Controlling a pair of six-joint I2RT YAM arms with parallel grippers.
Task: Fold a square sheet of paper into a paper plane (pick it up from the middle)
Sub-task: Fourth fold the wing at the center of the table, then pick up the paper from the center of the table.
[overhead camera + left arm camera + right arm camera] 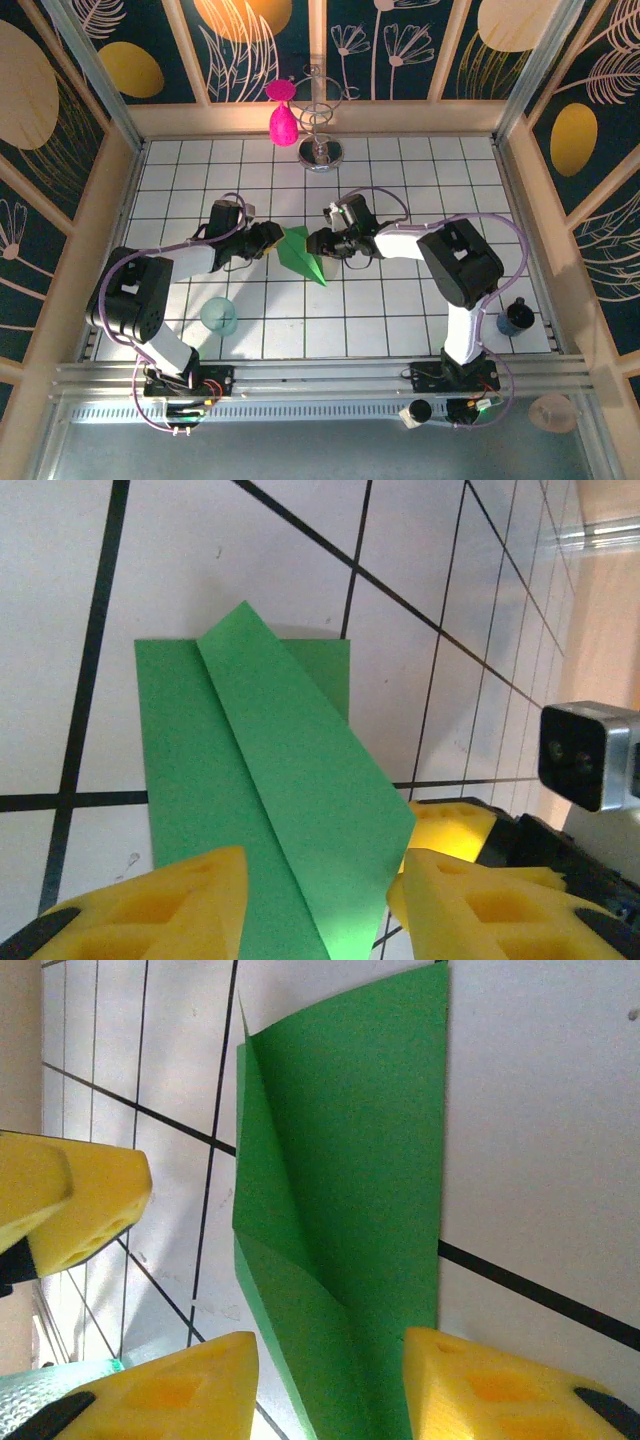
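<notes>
The teal cup (219,315) stands upright, well apart from the paper plane (300,255).

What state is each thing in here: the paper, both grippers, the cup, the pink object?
paper: partly folded, lying on the table between the grippers.
left gripper: open, fingers either side of the paper.
right gripper: open, fingers either side of the paper.
teal cup: upright, untouched.
pink object: hanging by the stand.
</notes>
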